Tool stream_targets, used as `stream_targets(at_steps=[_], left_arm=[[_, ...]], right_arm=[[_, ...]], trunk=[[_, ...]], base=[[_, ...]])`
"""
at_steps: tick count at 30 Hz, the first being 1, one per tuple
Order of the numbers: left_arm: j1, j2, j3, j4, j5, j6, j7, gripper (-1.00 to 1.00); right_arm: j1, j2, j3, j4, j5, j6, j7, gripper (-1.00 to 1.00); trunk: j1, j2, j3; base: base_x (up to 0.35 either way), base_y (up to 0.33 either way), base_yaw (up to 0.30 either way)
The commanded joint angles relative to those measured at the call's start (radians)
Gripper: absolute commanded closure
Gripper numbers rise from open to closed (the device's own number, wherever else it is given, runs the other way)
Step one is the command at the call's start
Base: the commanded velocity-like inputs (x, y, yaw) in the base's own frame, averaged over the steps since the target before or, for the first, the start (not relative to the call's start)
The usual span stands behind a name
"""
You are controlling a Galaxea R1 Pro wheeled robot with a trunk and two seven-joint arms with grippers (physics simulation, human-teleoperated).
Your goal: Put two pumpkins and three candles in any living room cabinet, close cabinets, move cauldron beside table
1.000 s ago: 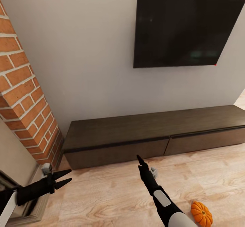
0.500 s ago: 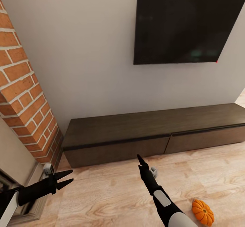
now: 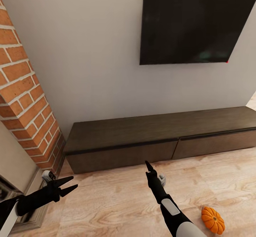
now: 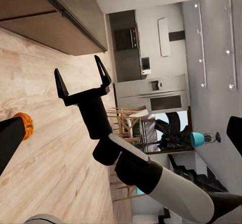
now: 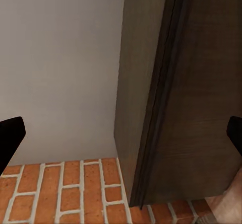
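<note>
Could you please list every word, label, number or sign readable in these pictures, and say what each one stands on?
None can be read.
The television screen is dark and blank.
The cabinet fronts are plain.
The kitchen appliances far off in the left wrist view carry small panels, too blurred to read.

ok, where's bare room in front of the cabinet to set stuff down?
Free: the cabinet top, bare end to end under the TV; the wood floor between the left claw and right claw. Tighter near the brick column and by the pumpkin at lower right.
</note>
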Motion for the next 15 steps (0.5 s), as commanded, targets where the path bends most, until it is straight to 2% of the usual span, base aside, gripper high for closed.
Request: stream_targets(at_steps=[1, 7, 15], left_arm=[[0.000, 0.001, 0.000, 0.000, 0.001, 0.000, -0.001, -1.00], [0.001, 0.004, 0.006, 0.002, 0.003, -0.001, -0.005, -1.00], [0.002, 0.002, 0.004, 0.003, -0.001, -0.001, -0.005, -1.00]], right_arm=[[0.000, 0.000, 0.000, 0.000, 0.000, 0.000, 0.000, -1.00], [0.000, 0.000, 0.001, 0.001, 0.000, 0.000, 0.000, -1.00], [0.000, 0.000, 0.001, 0.001, 0.000, -0.002, 0.000, -1.00]], trunk=[[0.000, 0.000, 0.000], [0.000, 0.000, 0.000], [0.000, 0.000, 0.000]], base=[[0.000, 0.000, 0.000], [0.046, 0.000, 0.000], [0.292, 0.000, 0.000]])
